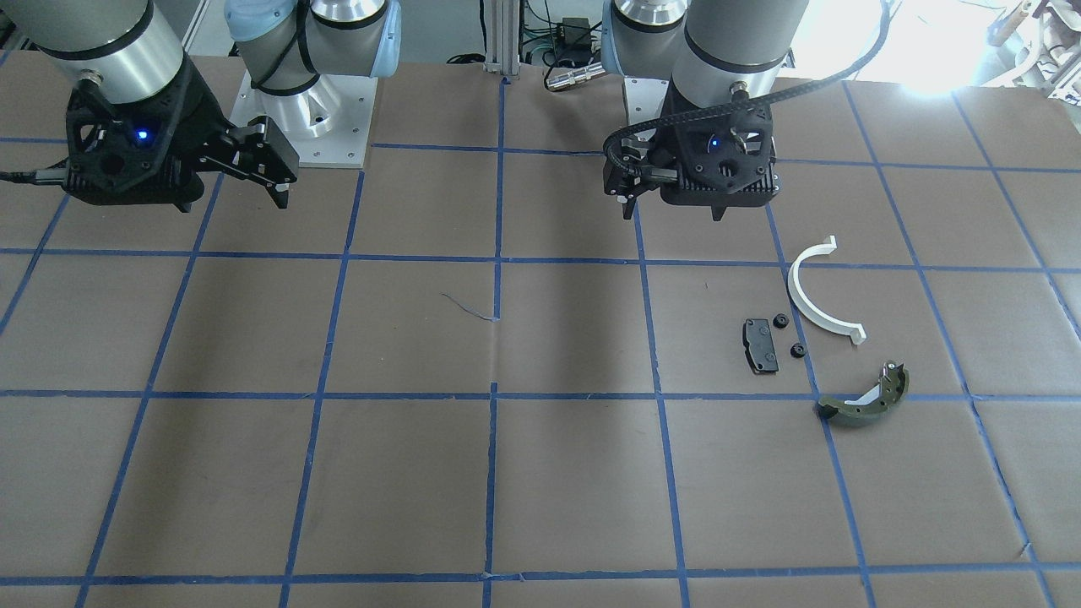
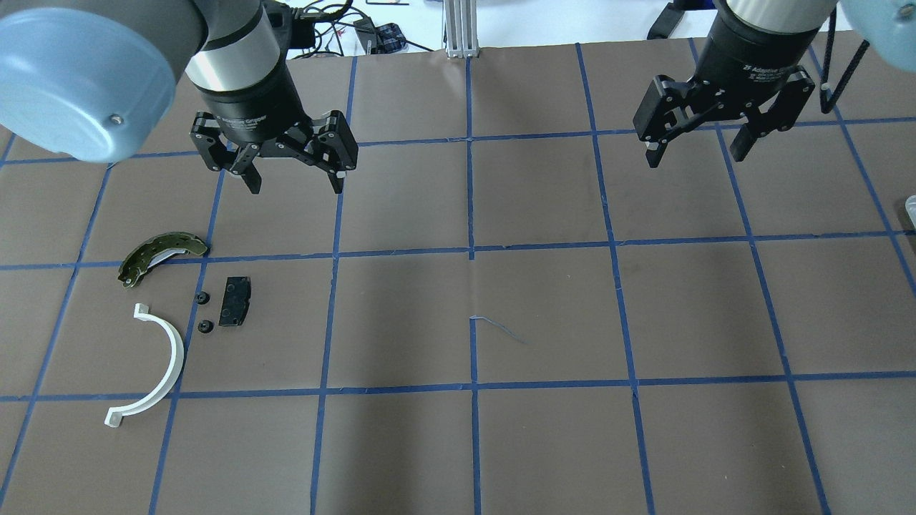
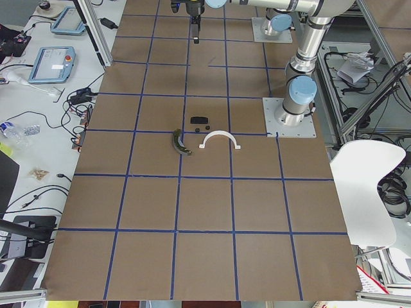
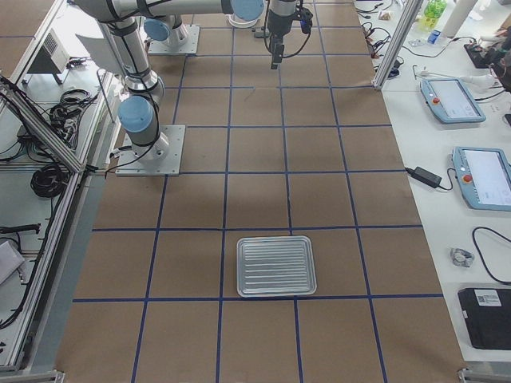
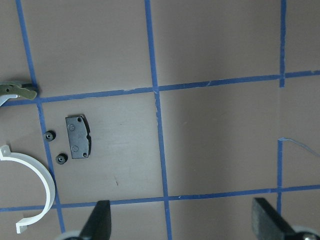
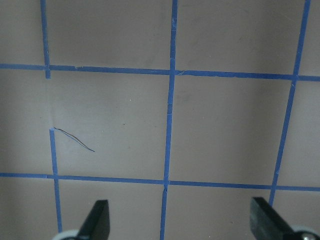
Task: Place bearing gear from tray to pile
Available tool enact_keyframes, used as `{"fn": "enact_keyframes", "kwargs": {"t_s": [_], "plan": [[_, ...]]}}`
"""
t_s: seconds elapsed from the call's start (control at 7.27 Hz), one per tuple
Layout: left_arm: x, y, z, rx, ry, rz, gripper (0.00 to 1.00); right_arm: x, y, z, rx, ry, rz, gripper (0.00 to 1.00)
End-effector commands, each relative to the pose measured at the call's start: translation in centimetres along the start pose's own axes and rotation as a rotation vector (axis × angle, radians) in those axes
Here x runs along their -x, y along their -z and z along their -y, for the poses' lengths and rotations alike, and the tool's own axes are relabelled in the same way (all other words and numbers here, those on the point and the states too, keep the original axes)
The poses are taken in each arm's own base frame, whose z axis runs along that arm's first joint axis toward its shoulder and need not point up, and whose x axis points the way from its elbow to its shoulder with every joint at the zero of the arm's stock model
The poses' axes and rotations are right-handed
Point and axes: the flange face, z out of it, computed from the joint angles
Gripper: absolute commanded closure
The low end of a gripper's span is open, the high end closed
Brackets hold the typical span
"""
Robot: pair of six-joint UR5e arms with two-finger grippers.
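one tray, two gears in pile

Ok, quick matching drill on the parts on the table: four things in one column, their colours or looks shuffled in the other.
1 half-ring
2 brake shoe
3 pad
4 tray

A olive green, curved
B silver, ribbed
C white
D black, rectangular

Pairs: 1-C, 2-A, 3-D, 4-B

Brake shoe cut off at left wrist view's edge, two small black parts too tiny to identify
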Motion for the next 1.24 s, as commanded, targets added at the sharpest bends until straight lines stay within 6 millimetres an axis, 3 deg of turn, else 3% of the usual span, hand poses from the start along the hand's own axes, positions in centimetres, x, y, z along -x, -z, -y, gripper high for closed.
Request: {"fn": "enact_keyframes", "kwargs": {"t_s": [0.0, 0.28, 1.1], "plan": [[0.43, 1.01, -0.15, -0.042, 0.003, -0.012, 0.00, -0.02, 0.02, -0.02, 0.000, 0.005, -0.002, 0.00], [1.36, 1.36, 0.45, -0.070, 0.010, -0.017, 0.00, 0.02, -0.02, -0.49, 0.001, 0.003, -0.002, 0.00], [1.27, 1.58, 0.15, -0.079, 0.009, -0.017, 0.00, 0.02, -0.50, -0.55, 0.007, 0.004, -0.001, 0.00]]}}
